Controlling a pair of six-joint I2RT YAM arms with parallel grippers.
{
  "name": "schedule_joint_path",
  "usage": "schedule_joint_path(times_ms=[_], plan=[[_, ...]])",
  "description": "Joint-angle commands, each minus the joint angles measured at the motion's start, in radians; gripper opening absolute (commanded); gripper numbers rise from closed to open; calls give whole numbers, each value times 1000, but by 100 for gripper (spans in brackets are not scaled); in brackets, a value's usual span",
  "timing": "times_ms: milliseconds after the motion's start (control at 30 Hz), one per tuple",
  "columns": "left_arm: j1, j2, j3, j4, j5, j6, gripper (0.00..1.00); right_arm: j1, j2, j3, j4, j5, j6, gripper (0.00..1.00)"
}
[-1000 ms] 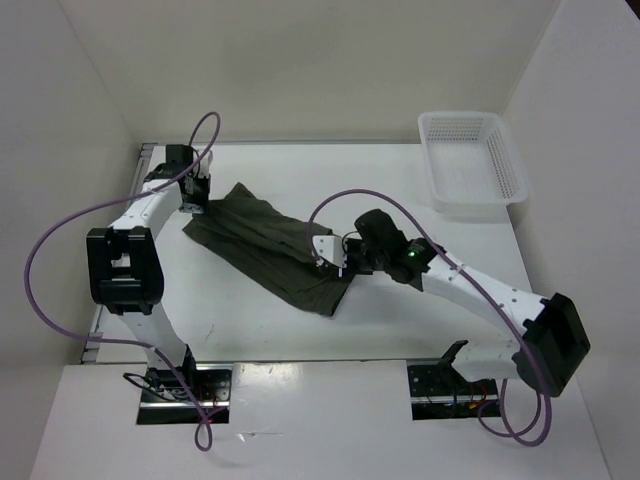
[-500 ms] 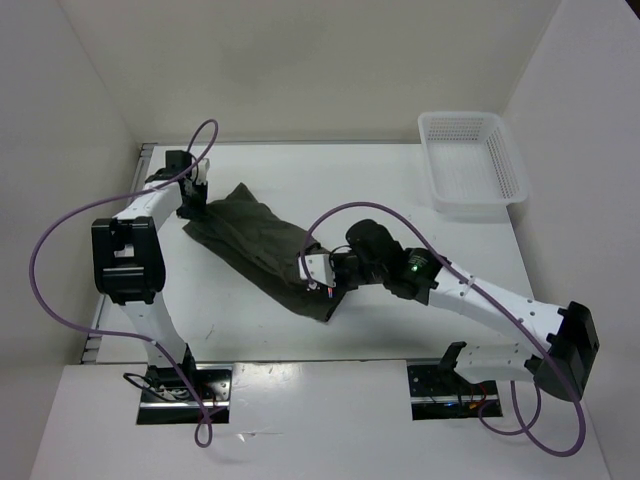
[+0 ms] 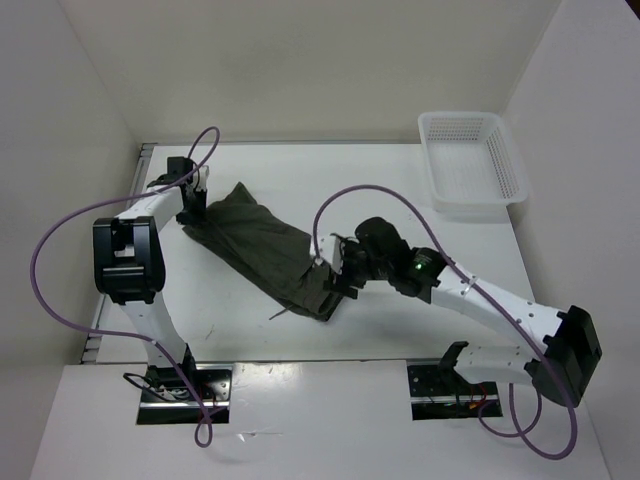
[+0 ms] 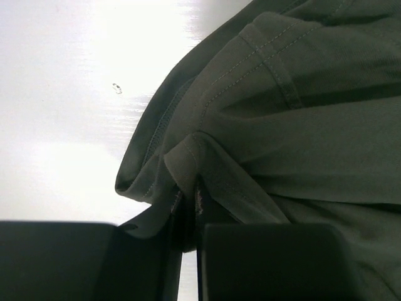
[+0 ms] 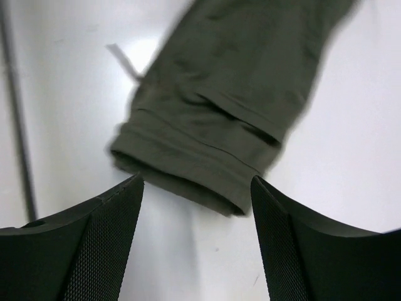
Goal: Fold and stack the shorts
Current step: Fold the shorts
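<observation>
Right gripper (image 3: pixel 340 272) has backed off the near-right hem, and its jaws are now apart and empty. Left gripper (image 3: pixel 193 205) stays clamped on a pinch of cloth at the far-left end. Dark olive-green soft cloth shorts (image 3: pixel 262 245) lie wrinkled on the white table (image 3: pixel 400 190), long axis diagonal, far-left to near-right. Limp and light, likely to sag; best taken at the hem corners.

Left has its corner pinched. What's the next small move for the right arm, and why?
Probably draw the right gripper away from the near hem of the shorts, toward the back right. Its jaws stand open above that hem, holding nothing, while the left gripper is shut on the far corner.
</observation>
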State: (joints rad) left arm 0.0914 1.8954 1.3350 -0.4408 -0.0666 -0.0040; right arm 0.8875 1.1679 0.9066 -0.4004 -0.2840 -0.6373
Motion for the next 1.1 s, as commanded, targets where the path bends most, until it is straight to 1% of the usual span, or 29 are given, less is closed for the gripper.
schedule_joint_path(times_ms=[0, 33, 100, 133, 200, 233, 333, 367, 433, 467, 500, 533, 567, 600, 633, 667, 733, 767, 833, 867, 967, 1067], plan=[[8, -18, 7, 28, -16, 4, 15, -132, 12, -9, 141, 54, 218, 74], [8, -27, 7, 28, -16, 4, 17, -157, 22, -9, 152, 45, 288, 74], [8, -65, -5, 28, -28, 4, 18, -209, 53, 2, 202, 45, 376, 74], [8, -79, -31, 39, -29, 4, 23, -266, 67, 12, 224, 45, 484, 74], [8, -116, -63, 51, -38, 4, 29, -347, 120, 37, 271, 54, 611, 74], [8, -116, -78, 51, -38, 4, 31, -360, 142, 46, 282, 54, 702, 74], [8, -162, -137, 24, -47, 4, 38, -360, 205, 81, 296, 54, 770, 74], [8, -188, -146, -14, -36, 4, 39, -360, 223, 92, 296, 65, 830, 74], [8, -217, -157, -68, -3, 4, 42, -360, 275, 101, 281, 80, 867, 75], [8, -243, -157, -120, 10, 4, 42, -360, 289, 101, 261, 89, 908, 75], [19, -254, -131, -145, 28, 4, 42, -360, 320, 110, 244, 89, 933, 75], [33, -254, -100, -171, 90, 4, 42, -360, 334, 110, 218, 77, 962, 75], [45, -254, -61, -205, 125, 4, 45, -360, 346, 110, 218, 59, 1010, 75], [54, -243, -18, -205, 152, 4, 46, -360, 357, 101, 218, 22, 1024, 75], [67, -230, 25, -205, 172, 4, 49, -348, 375, 101, 227, 22, 1036, 75], [67, -191, 100, -182, 182, 4, 58, -338, 384, 89, 227, 22, 1056, 75], [67, -141, 154, -150, 156, 4, 63, -338, 418, 78, 227, 37, 1068, 75], [58, -80, 200, -150, 125, 4, 63, -338, 429, 69, 210, 37, 1068, 75], [57, -24, 225, -139, 91, 4, 65, -338, 449, 60, 177, 49, 1068, 75], [57, 17, 225, -130, 79, 4, 65, -338, 449, 34, 163, 28, 1068, 75], [57, 63, 210, -121, 70, 4, 66, -338, 429, -15, 152, -72, 1068, 75], [57, 93, 173, -121, 70, 4, 66, -338, 417, -57, 152, -81, 1081, 77]])
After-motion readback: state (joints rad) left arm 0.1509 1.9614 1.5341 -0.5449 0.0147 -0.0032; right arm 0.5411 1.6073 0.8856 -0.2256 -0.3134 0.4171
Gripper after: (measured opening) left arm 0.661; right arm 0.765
